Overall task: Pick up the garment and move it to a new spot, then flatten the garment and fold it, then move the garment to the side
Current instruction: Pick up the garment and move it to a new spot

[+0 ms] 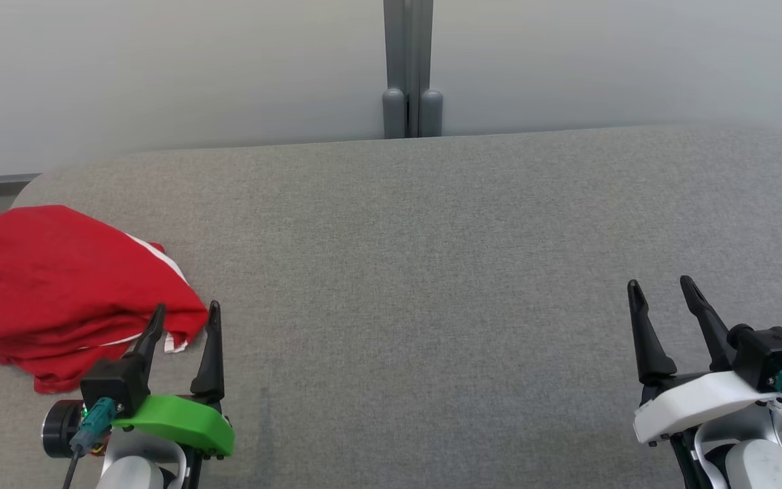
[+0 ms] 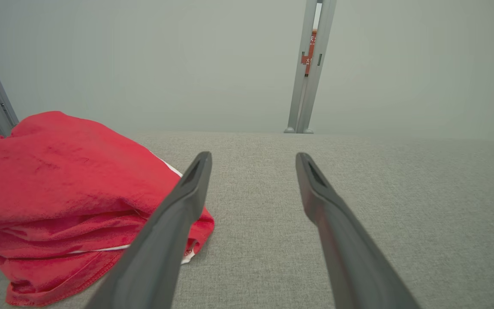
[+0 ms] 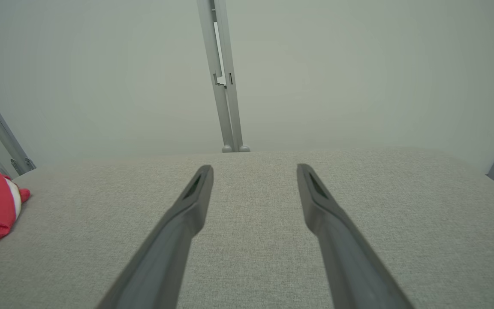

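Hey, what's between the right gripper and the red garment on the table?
In the head view, bare grey table runs from the right gripper to the left gripper, which stands open by the red garment.

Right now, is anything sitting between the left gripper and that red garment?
Nothing visible does. The open left gripper is right at the red garment, and one finger overlaps the garment's near corner in the head view. Bare grey surface lies beside them.
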Tool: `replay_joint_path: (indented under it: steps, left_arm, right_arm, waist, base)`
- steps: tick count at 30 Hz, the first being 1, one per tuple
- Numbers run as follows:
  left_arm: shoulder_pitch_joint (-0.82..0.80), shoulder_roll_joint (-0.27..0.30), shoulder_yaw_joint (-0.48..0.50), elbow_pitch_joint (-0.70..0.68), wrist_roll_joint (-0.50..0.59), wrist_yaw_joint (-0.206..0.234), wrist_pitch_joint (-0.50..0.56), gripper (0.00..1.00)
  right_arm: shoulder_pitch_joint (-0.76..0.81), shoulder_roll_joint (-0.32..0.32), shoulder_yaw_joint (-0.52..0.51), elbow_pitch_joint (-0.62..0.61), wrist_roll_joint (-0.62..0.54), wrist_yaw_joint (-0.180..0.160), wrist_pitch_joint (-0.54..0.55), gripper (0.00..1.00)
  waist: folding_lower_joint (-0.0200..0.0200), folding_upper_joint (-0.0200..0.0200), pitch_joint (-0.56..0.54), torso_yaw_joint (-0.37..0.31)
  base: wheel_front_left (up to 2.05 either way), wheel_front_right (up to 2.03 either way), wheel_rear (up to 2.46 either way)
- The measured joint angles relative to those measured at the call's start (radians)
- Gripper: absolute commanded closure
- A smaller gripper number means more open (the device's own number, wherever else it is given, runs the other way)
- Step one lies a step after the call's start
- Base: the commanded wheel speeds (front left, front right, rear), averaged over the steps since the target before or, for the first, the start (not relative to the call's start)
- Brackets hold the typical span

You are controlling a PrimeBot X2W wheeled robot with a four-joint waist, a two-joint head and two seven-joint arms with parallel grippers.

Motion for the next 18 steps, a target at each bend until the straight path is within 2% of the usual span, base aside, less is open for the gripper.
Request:
replay_joint_path:
  steps: [9,18]
  left_arm:
    - [-0.011,0.003,0.008,-0.005,-0.009,0.013,-0.003,0.0]
    - [-0.025,0.02,0.035,-0.019,-0.016,0.035,-0.004,0.0]
  right_arm:
    - [0.0,0.005,0.001,-0.007,0.009,0.0,-0.008,0.0]
    - [-0.004,0.004,0.027,-0.047,0.021,0.0,0.001,0.0]
  waist:
    - [0.0,0.0,0.006,0.047]
    - [0.0,0.0,0.014,0.16]
  base:
    - [0.0,0.0,0.0]
    - [0.0,0.0,0.0]
